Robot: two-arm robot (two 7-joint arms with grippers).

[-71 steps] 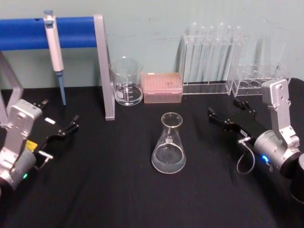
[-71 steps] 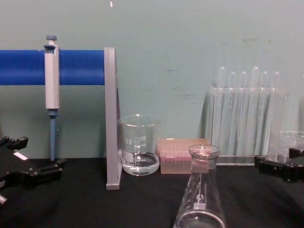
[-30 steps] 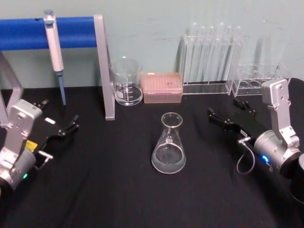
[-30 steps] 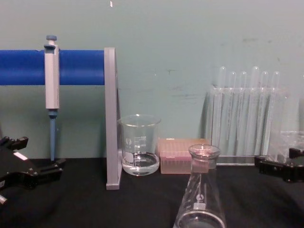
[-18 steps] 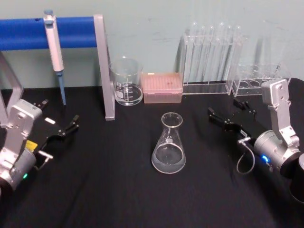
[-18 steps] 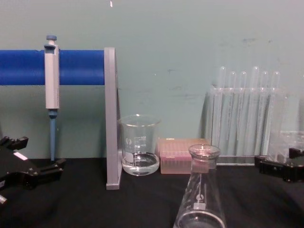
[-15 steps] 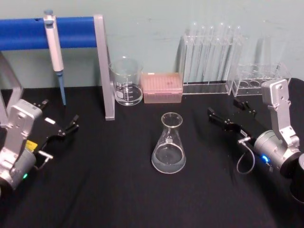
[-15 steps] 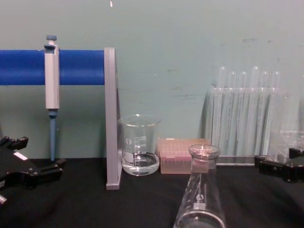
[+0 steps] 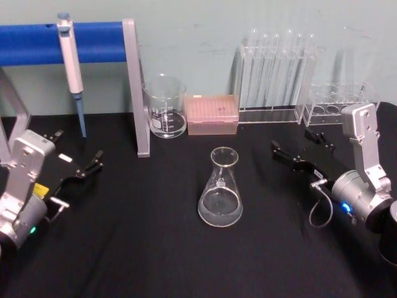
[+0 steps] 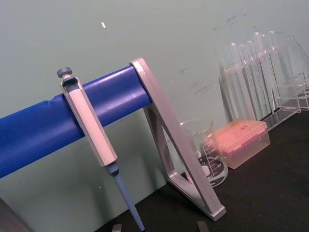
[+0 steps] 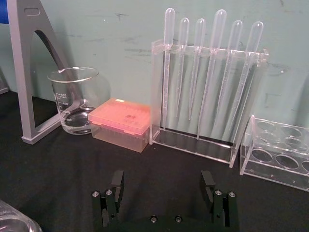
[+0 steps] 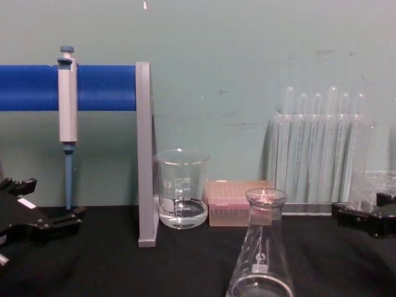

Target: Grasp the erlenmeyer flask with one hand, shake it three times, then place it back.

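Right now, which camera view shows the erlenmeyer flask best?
The head view: the whole erlenmeyer flask stands upright on the black table, apart from both grippers. The chest view cuts off its base. The right wrist view catches just an edge.

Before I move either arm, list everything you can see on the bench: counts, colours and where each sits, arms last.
Clear glass conical erlenmeyer flask: one, upright at mid-table on the black table cover, between the grippers, untouched.
Clear glass beaker: one, back of table, beside the grey stand post.
Pink tip box: one, right of the beaker.
Clear rack of transfer pipettes: one rack, six pipettes, back right.
Low clear tube rack: one, far right back.
Grey-and-blue pipette: one, hanging on the blue bar of the stand.
Left gripper: black, open, left of table.
Right gripper: black, open, right of the flask.
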